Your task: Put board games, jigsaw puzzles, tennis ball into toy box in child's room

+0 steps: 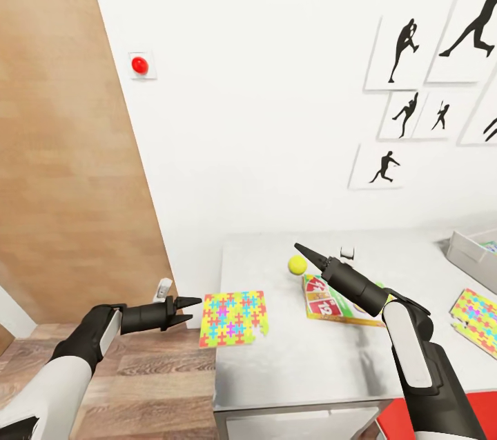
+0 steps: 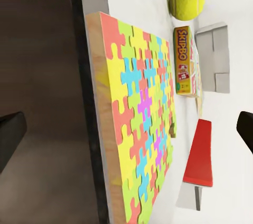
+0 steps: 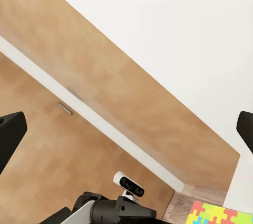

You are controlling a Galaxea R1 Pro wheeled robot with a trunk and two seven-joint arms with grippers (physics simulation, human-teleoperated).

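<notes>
The jigsaw puzzle (image 1: 232, 318) lies flat at the table's (image 1: 290, 371) left end, its left edge hanging a bit over the table edge; in the left wrist view the puzzle (image 2: 141, 113) shows a wood-coloured side. Your left gripper (image 1: 188, 310) sits just off that overhanging edge, level w/ it, jaws spread, nothing between them, not touching the puzzle. Right of the puzzle, near but apart, lies the SKIP-BO box (image 1: 331, 301), flat. The tennis ball (image 1: 297, 264) rests behind the puzzle's right corner, toward the wall, just beside the box's far corner. Your right gripper (image 1: 307, 252) hangs above the ball/box area, pointing toward the wall; from the head view you can't tell its jaw state, but the right wrist view has its fingertips (image 3: 11, 134) at opposite edges, so spread, holding nothing. Far right of the puzzle: a second jigsaw puzzle (image 1: 476, 319) at the table's right end, and behind it the grey toy box (image 1: 469, 254), partly cut off.
</notes>
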